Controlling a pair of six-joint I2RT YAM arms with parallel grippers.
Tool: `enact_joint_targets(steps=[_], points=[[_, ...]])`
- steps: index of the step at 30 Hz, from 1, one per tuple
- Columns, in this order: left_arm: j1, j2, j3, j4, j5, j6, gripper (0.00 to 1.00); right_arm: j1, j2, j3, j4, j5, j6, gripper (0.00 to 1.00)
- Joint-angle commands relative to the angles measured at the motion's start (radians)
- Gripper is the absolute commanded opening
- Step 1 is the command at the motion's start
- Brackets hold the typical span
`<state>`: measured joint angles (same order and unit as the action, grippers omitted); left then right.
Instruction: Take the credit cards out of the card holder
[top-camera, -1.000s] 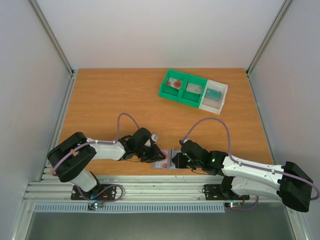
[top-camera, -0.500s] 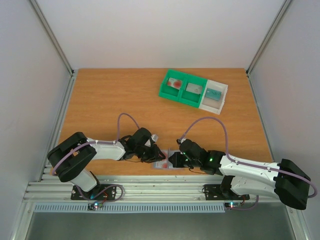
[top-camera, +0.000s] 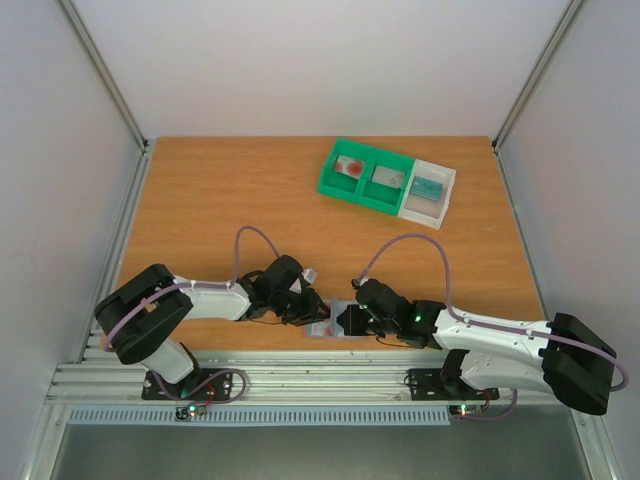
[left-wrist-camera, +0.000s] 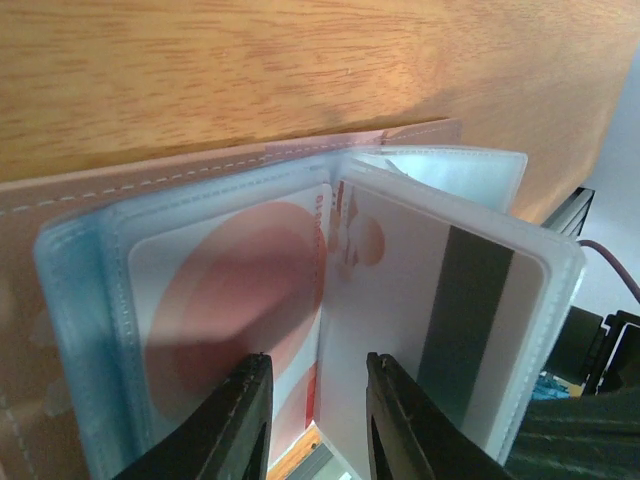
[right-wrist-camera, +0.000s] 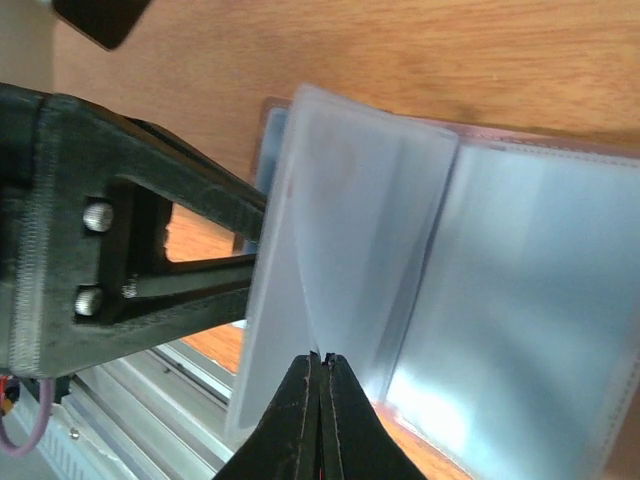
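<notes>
The card holder (top-camera: 322, 332) lies open at the table's near edge between both grippers. In the left wrist view its clear sleeves (left-wrist-camera: 80, 300) hold a whitish card with a big red blotch (left-wrist-camera: 230, 300). A raised sleeve page holds a card with a dark stripe (left-wrist-camera: 400, 300). My left gripper (left-wrist-camera: 320, 400) is open, one finger on each side of that page's lower edge. My right gripper (right-wrist-camera: 322, 358) is shut on the edge of the raised page (right-wrist-camera: 330, 220) and holds it up from the holder (right-wrist-camera: 520, 300). From above, the left gripper (top-camera: 316, 312) and right gripper (top-camera: 346, 320) almost meet.
A green and white compartment tray (top-camera: 330, 185) stands at the back right with a red-blotched card (top-camera: 350, 167), a greyish card (top-camera: 387, 177) and a teal one (top-camera: 428, 188). The aluminium rail (top-camera: 300, 375) runs just in front of the holder's near side.
My right arm has slid left over the holder, and its gripper now covers more of the right panel. The left arm has stayed put.
</notes>
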<state>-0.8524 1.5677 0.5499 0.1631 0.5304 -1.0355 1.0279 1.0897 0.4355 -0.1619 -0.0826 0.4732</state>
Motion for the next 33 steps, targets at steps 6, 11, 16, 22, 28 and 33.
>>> enact_joint_targets(steps=[6, 11, 16, 22, 28, 33], points=[[-0.005, -0.068, -0.006, 0.008, -0.006, -0.003, 0.32, 0.008, 0.015, 0.029, -0.043, 0.030, 0.010, 0.02], [-0.005, -0.086, -0.007, 0.006, -0.006, -0.006, 0.32, 0.008, -0.001, 0.057, -0.146, 0.068, 0.011, 0.05], [-0.005, -0.067, -0.004, 0.007, -0.002, -0.002, 0.32, 0.017, -0.055, 0.129, -0.335, 0.160, 0.012, 0.20], [-0.005, -0.059, -0.005, 0.016, -0.001, -0.005, 0.33, 0.062, -0.088, 0.226, -0.438, 0.216, 0.000, 0.24], [-0.005, -0.055, -0.005, 0.014, -0.004, -0.003, 0.32, 0.067, -0.040, 0.202, -0.284, 0.124, -0.012, 0.28], [-0.005, -0.056, -0.007, 0.014, -0.004, -0.005, 0.32, 0.067, 0.012, 0.187, -0.210, 0.093, 0.004, 0.34]])
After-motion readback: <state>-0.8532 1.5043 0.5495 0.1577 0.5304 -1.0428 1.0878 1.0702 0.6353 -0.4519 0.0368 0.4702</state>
